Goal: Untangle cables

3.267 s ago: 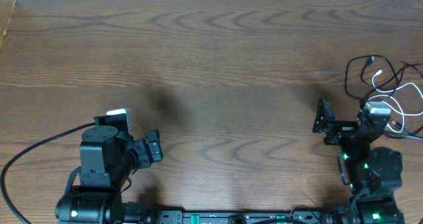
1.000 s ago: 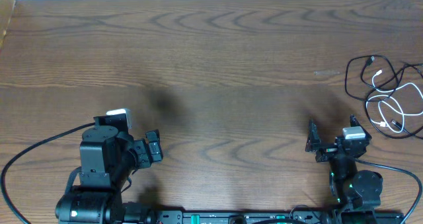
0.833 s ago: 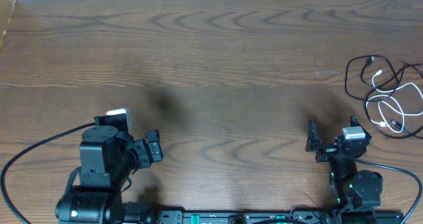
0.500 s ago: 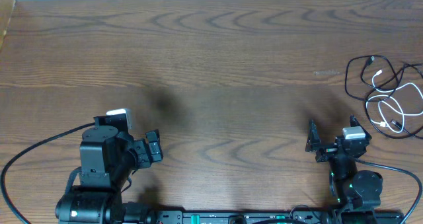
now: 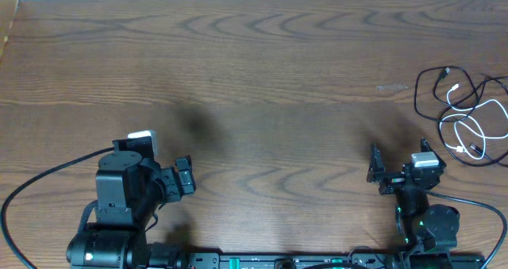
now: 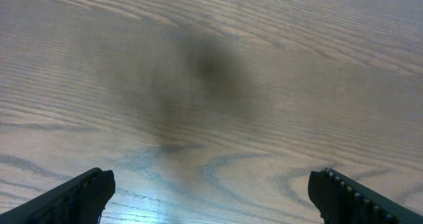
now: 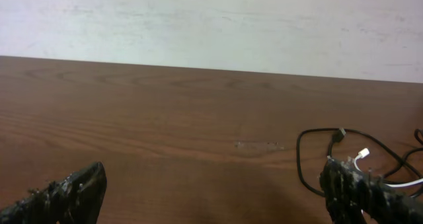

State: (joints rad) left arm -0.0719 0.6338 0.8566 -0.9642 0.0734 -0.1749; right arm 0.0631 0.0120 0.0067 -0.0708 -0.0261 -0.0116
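**Item: cables** (image 5: 460, 117), on the table (image 5: 262, 78).
- Count: one white. The black ones number at least two, but the strands overlap too much for a sure tally.
- Position: a loose looped heap near the table's 3 o'clock edge, running out of the overhead view there, so its full long axis cannot be told. The part that shows runs roughly 12 to 6.
- The right wrist view shows a black loop (image 7: 317, 145) and a white plug (image 7: 362, 154) lying flat on the wood.

**Item: right gripper** (image 5: 376, 172).
- Count: one.
- State: fingers spread wide, holding nothing. The wrist view (image 7: 211, 197) confirms this.
- Position: the heap lies at about 2 o'clock from it, near but not touching.
- This is by far the nearer arm, so I judge that any reach for the cables falls to it.

**Item: left gripper** (image 5: 184, 176).
- Count: one.
- State: likewise spread and empty. Its wrist view (image 6: 211, 201) shows only bare wood.
- Position: the heap is well apart from it, off toward 3 o'clock across the table.

**Progress:** none of the cables has been separated yet.
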